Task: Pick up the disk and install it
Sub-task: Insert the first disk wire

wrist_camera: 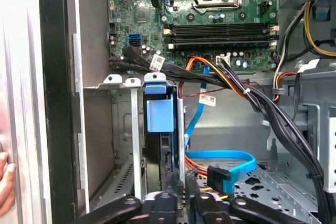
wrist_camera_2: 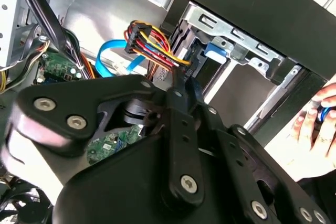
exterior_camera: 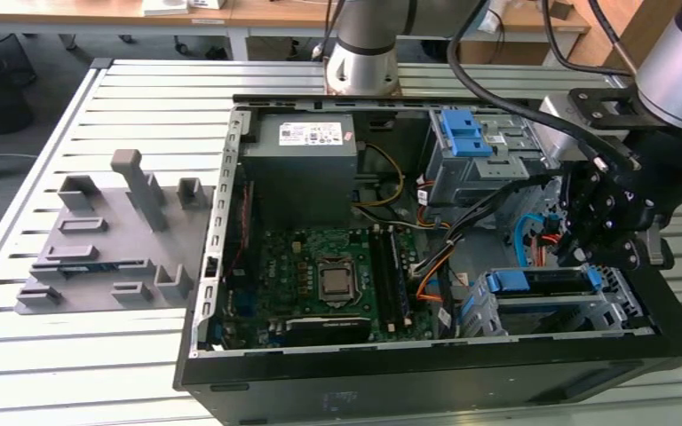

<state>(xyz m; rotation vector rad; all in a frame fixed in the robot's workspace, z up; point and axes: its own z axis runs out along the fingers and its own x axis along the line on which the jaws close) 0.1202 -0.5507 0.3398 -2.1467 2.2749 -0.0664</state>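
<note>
A slatted metal bench (exterior_camera: 33, 373) carries an open black computer case (exterior_camera: 436, 373) at frame centre. The tool (exterior_camera: 602, 253) hangs over the case's right side, above the drive cage; it is nearly closed. The disk (exterior_camera: 543, 282), blue-bracketed, sits seated in the lower-right cage (exterior_camera: 578, 315).

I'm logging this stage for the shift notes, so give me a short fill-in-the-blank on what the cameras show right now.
1. The pincer hangs inside the open computer ____.
2. In the first wrist view, the disk stands on edge in a grey metal ____.
3. The plastic bracket around the disk is ____ in colour.
4. A person's hand rests outside the ____ wall of the case.

Missing words: case; cage; blue; black
</note>
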